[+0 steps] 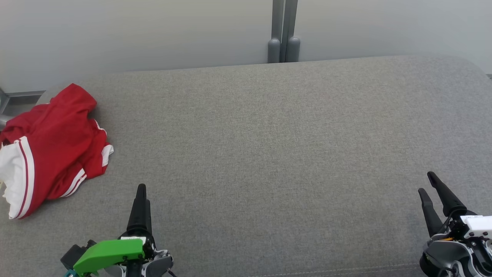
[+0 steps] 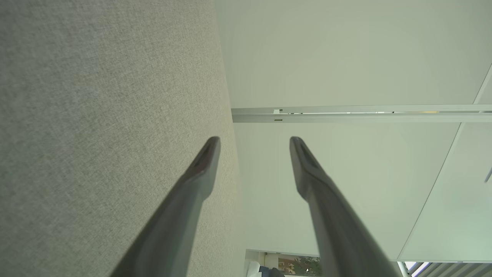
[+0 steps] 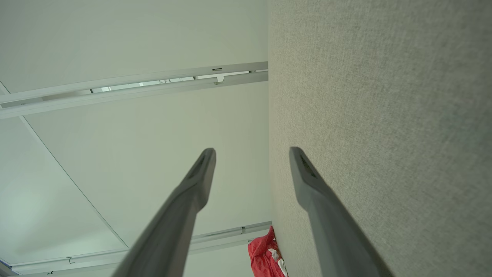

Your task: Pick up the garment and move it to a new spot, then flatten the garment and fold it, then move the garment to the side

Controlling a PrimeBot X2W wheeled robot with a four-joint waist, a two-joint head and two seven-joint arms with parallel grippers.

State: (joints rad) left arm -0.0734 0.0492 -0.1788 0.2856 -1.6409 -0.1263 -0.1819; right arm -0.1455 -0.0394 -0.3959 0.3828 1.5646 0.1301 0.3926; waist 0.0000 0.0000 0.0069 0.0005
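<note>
The crumpled red-and-white garment [image 1: 54, 146] lies at the tabletop's [image 1: 269, 154] left edge, its left side cut off. The left fingers [image 2: 200, 173] and right fingers [image 3: 307, 177] are spread and empty.

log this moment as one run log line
stage: before pickup | garment: crumpled, left end of grey surface, untouched | left end effector: open, empty | right end effector: open, empty

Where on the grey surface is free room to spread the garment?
The middle of the grey surface is bare, from the garment at left to the right gripper at lower right; so is the strip between it and the left gripper. Crowded: the far left, where the garment lies bunched.
</note>
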